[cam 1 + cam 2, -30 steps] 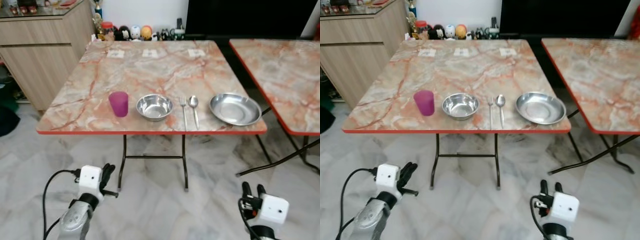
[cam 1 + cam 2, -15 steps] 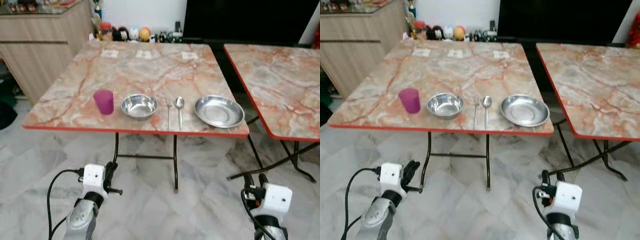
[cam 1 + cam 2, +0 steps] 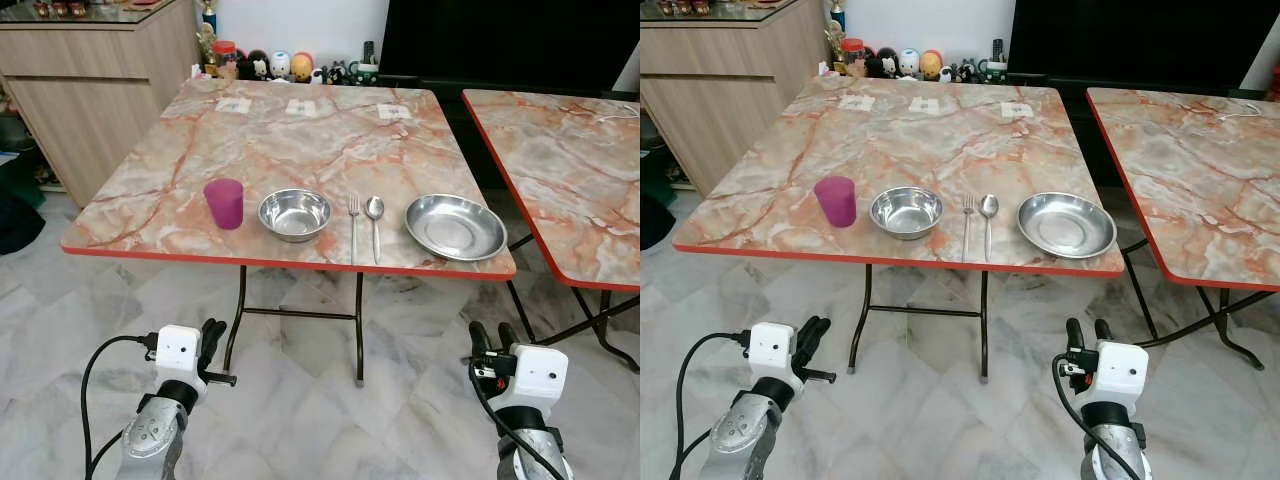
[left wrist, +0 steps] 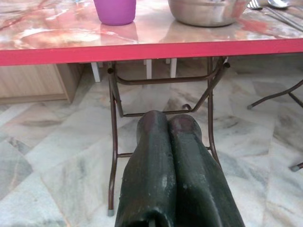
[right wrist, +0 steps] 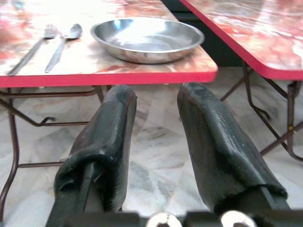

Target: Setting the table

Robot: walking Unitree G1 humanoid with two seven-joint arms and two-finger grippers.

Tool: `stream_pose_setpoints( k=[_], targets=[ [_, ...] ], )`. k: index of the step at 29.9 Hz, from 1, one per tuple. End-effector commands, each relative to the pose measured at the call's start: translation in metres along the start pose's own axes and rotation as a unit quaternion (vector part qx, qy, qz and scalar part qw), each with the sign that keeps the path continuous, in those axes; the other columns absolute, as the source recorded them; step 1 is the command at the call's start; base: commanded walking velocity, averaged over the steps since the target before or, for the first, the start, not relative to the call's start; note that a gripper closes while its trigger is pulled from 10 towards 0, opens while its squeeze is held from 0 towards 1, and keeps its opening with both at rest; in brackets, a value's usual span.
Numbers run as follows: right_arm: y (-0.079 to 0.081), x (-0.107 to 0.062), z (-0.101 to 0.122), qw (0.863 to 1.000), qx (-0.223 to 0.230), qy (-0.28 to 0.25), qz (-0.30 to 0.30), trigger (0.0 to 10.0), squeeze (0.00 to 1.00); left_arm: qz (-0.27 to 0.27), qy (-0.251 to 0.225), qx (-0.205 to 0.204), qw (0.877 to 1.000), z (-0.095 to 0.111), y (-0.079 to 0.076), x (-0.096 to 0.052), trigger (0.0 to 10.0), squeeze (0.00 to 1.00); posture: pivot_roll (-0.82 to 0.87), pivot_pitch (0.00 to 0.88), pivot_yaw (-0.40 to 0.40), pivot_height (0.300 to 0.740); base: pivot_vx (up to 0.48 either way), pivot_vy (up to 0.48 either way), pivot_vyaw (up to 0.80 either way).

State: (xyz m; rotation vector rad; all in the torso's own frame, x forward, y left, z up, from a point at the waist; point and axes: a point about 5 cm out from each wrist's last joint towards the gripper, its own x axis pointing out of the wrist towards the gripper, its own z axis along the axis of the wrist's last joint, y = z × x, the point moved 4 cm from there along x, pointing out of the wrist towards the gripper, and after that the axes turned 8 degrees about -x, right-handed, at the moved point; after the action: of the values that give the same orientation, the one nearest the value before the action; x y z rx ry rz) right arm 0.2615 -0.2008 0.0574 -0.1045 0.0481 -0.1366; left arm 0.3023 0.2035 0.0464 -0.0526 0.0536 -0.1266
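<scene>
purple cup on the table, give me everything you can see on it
The purple cup is a small, opaque tumbler that looks like plastic, slightly wider at the rim than at the base, with no handle. It stands upright on the marble-patterned table, near the red front edge, at the left end of the row of tableware. The steel bowl sits just to its right, apart from it. Its inside cannot be seen into well enough to tell if it holds anything. Nothing touches it but the tabletop.

Wooden cabinet point(image 3: 95, 95), figurines point(image 3: 270, 66)
</scene>
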Motion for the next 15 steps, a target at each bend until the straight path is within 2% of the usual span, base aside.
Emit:
stream_pose_setpoints(
  k=[1,8,15],
  targets=[
    [-0.003,-0.001,-0.001,1.000,0.008,0.006,-0.013,10.0,0.00,-0.012,0.001,0.002,1.000,0.004,-0.004,0.004,10.0,0.00,0.02,0.000,-0.018,0.740,0.000,0.000,0.00],
    [-0.006,-0.008,-0.002,1.000,0.012,0.006,-0.023,10.0,0.00,-0.033,-0.009,0.005,0.999,0.011,-0.017,0.011,10.0,0.00,-0.02,0.000,0.006,0.740,0.000,0.000,0.00],
    [-0.023,-0.011,0.008,0.998,0.012,-0.011,-0.064,10.0,0.00,-0.055,-0.002,0.013,0.998,0.012,-0.022,0.016,10.0,0.00,-0.05,0.000,0.039,0.740,0.000,0.000,0.00]
  ],
)
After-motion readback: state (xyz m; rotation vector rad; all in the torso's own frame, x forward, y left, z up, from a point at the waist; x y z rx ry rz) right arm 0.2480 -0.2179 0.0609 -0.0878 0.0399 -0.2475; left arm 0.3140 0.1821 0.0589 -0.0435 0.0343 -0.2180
